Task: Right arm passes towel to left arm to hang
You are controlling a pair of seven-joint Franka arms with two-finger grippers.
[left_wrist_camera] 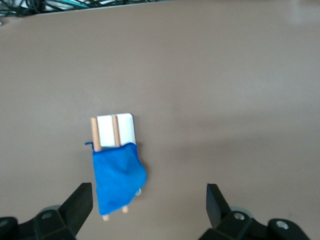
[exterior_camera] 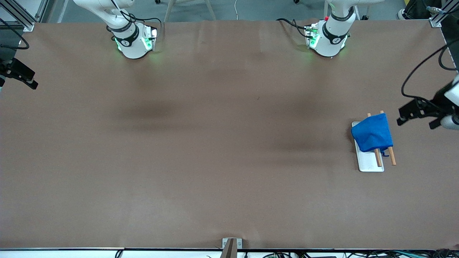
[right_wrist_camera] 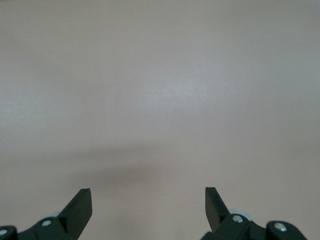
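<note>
The left gripper [left_wrist_camera: 149, 205] has its fingers [left_wrist_camera: 80, 202] spread wide apart, with nothing between them and nothing touching them; it hangs in the air over the bare brown table [exterior_camera: 215, 143] at the left arm's end, just beside the towel [exterior_camera: 372, 132] but clear of it. In the front view that left gripper [exterior_camera: 412, 116] shows as a black claw at the edge of the picture, its cable looping up above it. The right gripper [right_wrist_camera: 148, 205] likewise holds its fingers [right_wrist_camera: 216, 202] fully apart and empty, and under it the right wrist view shows only plain tabletop with a soft shadow. In the front view the right gripper [exterior_camera: 25, 77] sits at the right arm's end of the table, well apart from the towel, and that arm waits there. The towel, bright blue, is draped over two wooden rods [exterior_camera: 391, 156] of a small rack whose white base [exterior_camera: 369, 163] lies flat on the table; the cloth covers the rods' upper part and leaves their ends bare, and a short blue loop [exterior_camera: 384, 154] hangs from the corner nearer to the front camera. The rack stands toward the left arm's end of the table, nearer to the front camera than the left arm's base [exterior_camera: 328, 41].
</note>
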